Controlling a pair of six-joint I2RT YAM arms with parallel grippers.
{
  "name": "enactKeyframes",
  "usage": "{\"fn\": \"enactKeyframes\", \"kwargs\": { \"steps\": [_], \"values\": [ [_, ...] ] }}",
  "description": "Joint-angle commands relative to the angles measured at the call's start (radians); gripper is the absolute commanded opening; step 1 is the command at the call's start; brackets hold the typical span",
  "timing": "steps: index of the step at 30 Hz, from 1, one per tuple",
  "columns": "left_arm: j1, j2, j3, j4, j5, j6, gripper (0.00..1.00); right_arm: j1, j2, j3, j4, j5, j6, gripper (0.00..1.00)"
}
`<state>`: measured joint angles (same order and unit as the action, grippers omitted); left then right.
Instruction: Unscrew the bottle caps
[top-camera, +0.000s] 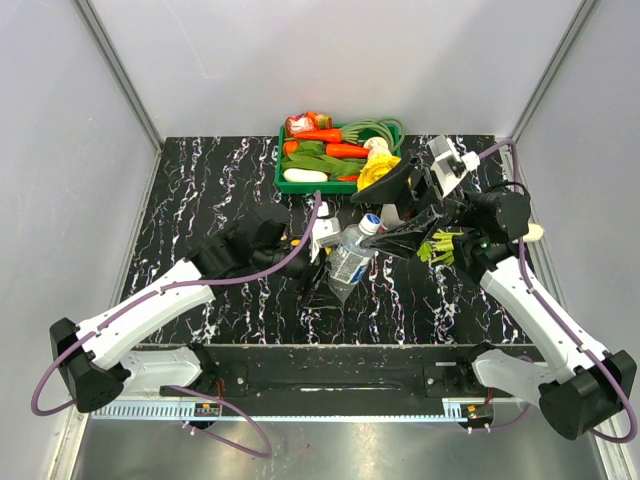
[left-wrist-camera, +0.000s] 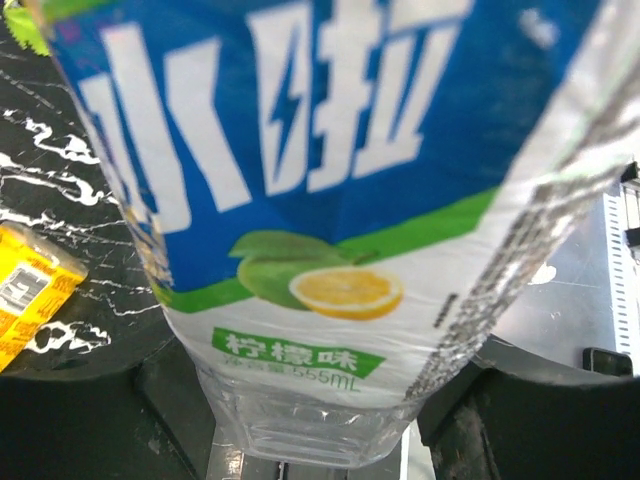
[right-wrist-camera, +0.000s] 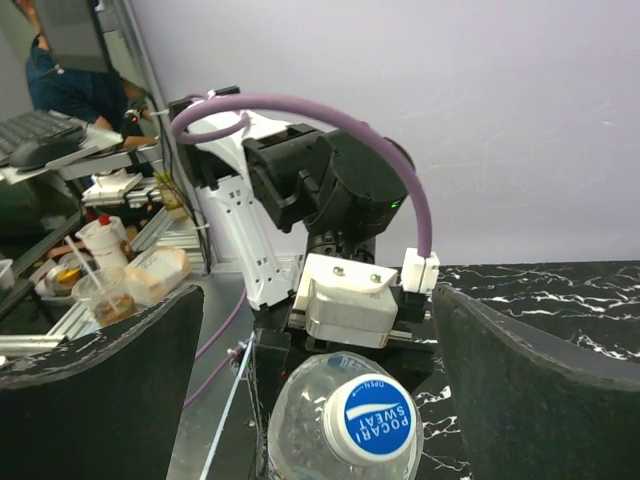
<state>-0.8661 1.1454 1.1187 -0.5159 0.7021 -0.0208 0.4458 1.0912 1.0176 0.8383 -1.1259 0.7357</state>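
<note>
Left claw (left-wrist-camera: 318, 440) clamps the bottle (top-camera: 350, 258), centre frame. Right claw (right-wrist-camera: 320, 400) stands apart either side of the blue cap (right-wrist-camera: 372, 420), not yet removed.

Blue cap (right-wrist-camera: 378, 432) reads POCARI SWEAT (bottle label (left-wrist-camera: 300, 220): 555mL).

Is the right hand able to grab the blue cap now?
Probably yes. The right hand is open, with one finger on each side of the blue cap and nothing in between. The left hand holds the bottle.
</note>
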Motion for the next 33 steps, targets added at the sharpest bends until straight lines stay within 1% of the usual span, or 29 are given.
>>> {"fn": "enactKeyframes", "kwargs": {
  "steps": [1, 3, 6, 13, 17, 21, 25, 31, 33],
  "values": [
    [0.006, -0.007, 0.01, -0.001, -0.101, -0.008, 0.66, -0.002, -0.056, 0.056, -0.197, 0.135, -0.143, 1.0],
    [0.004, -0.013, 0.012, -0.012, -0.154, -0.008, 0.66, -0.002, -0.074, 0.067, -0.295, 0.211, -0.209, 1.0],
    [0.006, -0.019, 0.016, -0.039, -0.254, -0.008, 0.66, -0.002, -0.085, 0.076, -0.393, 0.302, -0.248, 1.0],
    [0.006, -0.035, 0.038, -0.085, -0.498, -0.008, 0.66, -0.002, -0.053, 0.121, -0.597, 0.491, -0.256, 1.0],
    [0.003, -0.041, 0.046, -0.107, -0.619, -0.018, 0.66, -0.004, -0.033, 0.125, -0.642, 0.575, -0.208, 1.0],
    [-0.007, -0.038, 0.067, -0.136, -0.699, -0.021, 0.66, -0.002, -0.008, 0.133, -0.67, 0.62, -0.159, 1.0],
    [-0.042, -0.013, 0.098, -0.173, -0.834, -0.024, 0.65, -0.002, 0.019, 0.133, -0.674, 0.624, -0.113, 1.0],
    [-0.094, 0.06, 0.174, -0.237, -0.993, -0.028, 0.64, -0.002, 0.055, 0.138, -0.686, 0.614, -0.081, 1.0],
    [-0.114, 0.097, 0.211, -0.266, -1.067, -0.039, 0.64, -0.002, 0.068, 0.141, -0.696, 0.611, -0.067, 0.99]
  ]
}}
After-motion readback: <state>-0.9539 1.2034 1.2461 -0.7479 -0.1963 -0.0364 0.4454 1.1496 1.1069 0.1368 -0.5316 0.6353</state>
